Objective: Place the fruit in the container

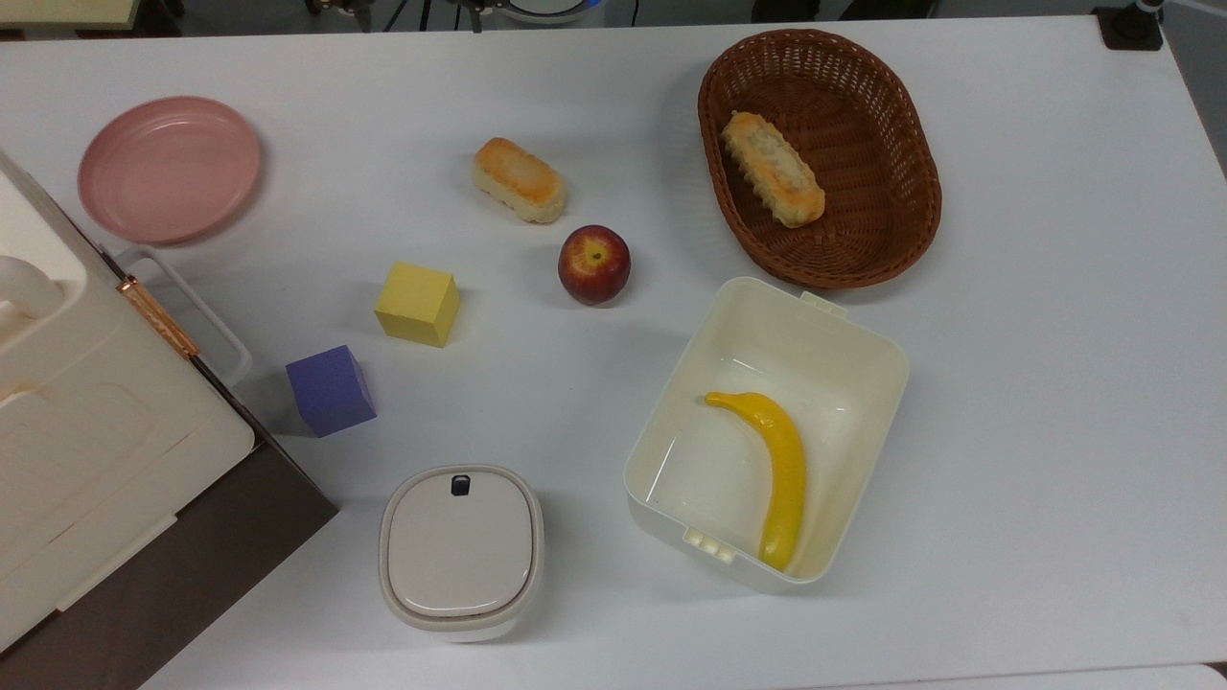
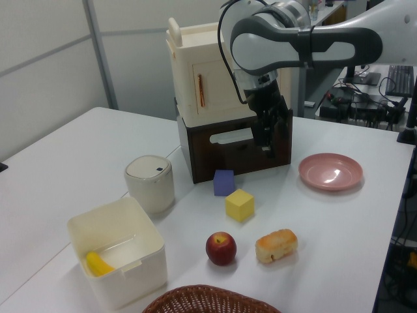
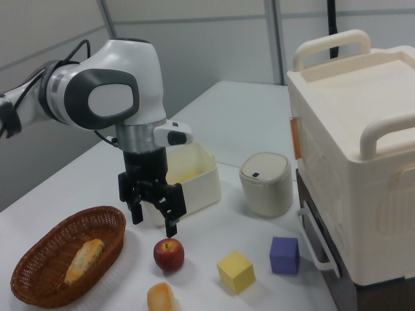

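right now my pincer (image 3: 153, 215) hangs spread and empty above the surface (image 1: 1035, 383), clear of the apple (image 1: 594, 264). the apple sits on the surface between the bread roll (image 1: 519, 180) and the cream container (image 1: 868, 353), which holds a banana (image 1: 778, 465).

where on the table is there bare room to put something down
Bare table runs wide on the top view's right, past the wicker basket and container. The middle is crowded: apple, bread roll, yellow cube, purple cube.
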